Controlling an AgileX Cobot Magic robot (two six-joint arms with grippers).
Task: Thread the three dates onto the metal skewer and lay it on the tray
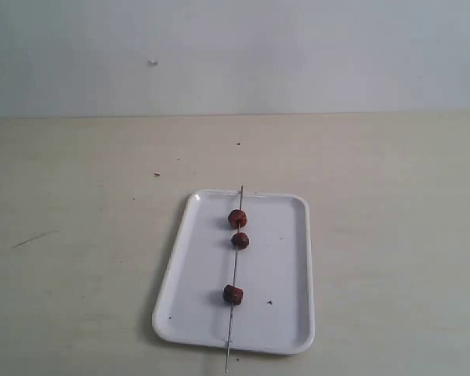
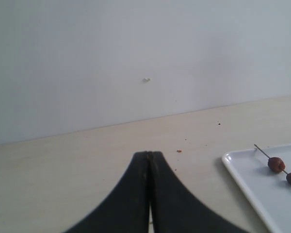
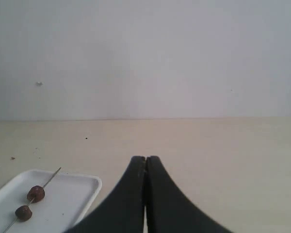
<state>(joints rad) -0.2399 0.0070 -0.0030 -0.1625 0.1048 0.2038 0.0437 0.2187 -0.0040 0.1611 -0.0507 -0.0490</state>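
A bare pale wall backs a beige counter (image 1: 78, 298). The white tray (image 1: 282, 266) sits mid-counter, seemingly between the two hands, both well clear of it; which is nearer I cannot tell. The left hand (image 2: 149, 160) and right hand (image 3: 145, 162) are pressed closed, holding nothing. The skewer (image 1: 235, 269) lies lengthwise along the tray, its near tip overhanging the rim. It carries three wrinkled red-brown dates (image 1: 240, 240), two close together and one apart.

Both wrist views cut the tray (image 2: 242, 167) at the frame edge, showing just two of the three dates (image 2: 276, 164) and the far end of the metal skewer (image 2: 262, 151); the tray's dark specks (image 1: 269, 302) are too small to identify.
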